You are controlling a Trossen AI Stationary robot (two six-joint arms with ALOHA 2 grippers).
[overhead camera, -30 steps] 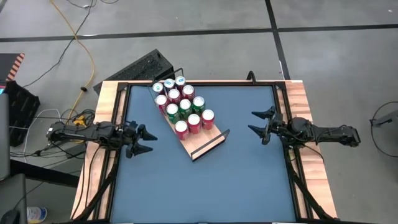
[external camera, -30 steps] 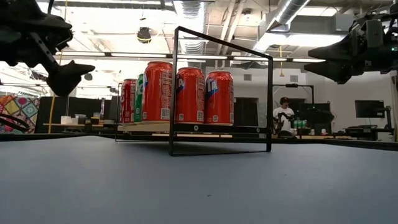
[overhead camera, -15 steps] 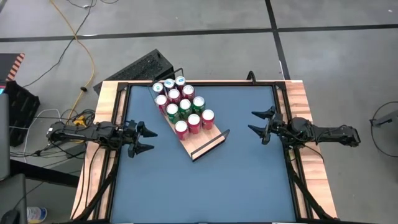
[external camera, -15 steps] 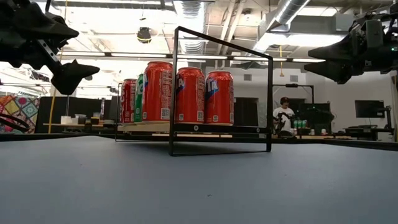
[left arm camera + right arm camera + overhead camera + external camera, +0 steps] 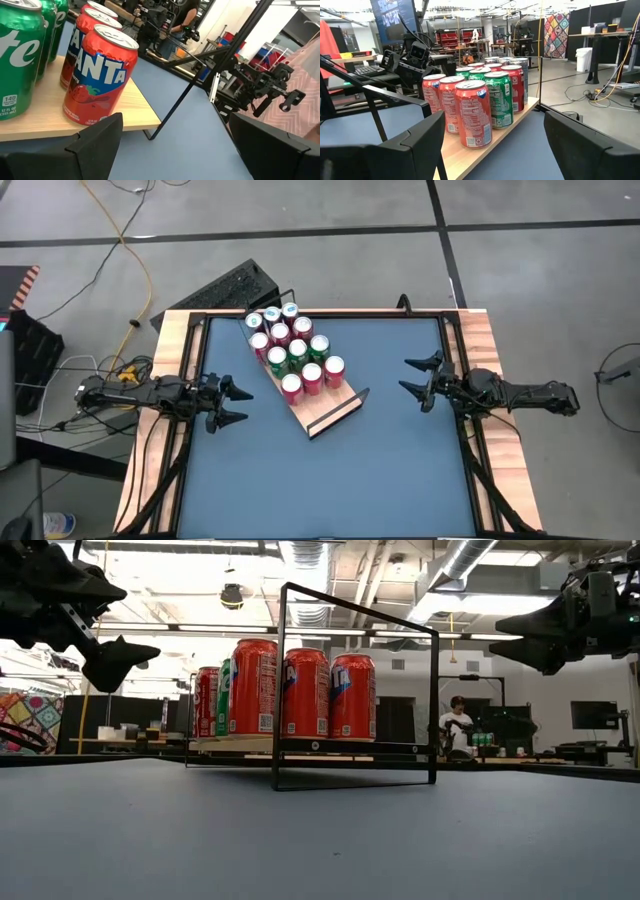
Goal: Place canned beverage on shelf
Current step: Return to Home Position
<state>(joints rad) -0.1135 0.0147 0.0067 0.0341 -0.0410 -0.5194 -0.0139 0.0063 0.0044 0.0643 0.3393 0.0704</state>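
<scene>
The shelf (image 5: 322, 406), a light-wood board with black end rails, lies slantwise on the blue table mat, toward the far side. Several red and green cans (image 5: 297, 350) stand upright on it in rows; its near end is bare. A red Fanta can (image 5: 100, 75) stands at the board's corner. My left gripper (image 5: 245, 406) hovers open and level at the table's left side, pointing at the shelf. My right gripper (image 5: 405, 375) hovers open and level at the right side, facing the shelf. Both are empty and well apart from the cans.
A big black box-like object lies beyond the table's far edge. Wooden edging (image 5: 480, 340) frames the mat. There is bare mat (image 5: 330, 480) between the shelf and the near edge. A person (image 5: 457, 725) sits far back in the room.
My left gripper has rolled a little about its own pointing line while staying in place, still open. The right gripper, the shelf and the cans have kept still.
</scene>
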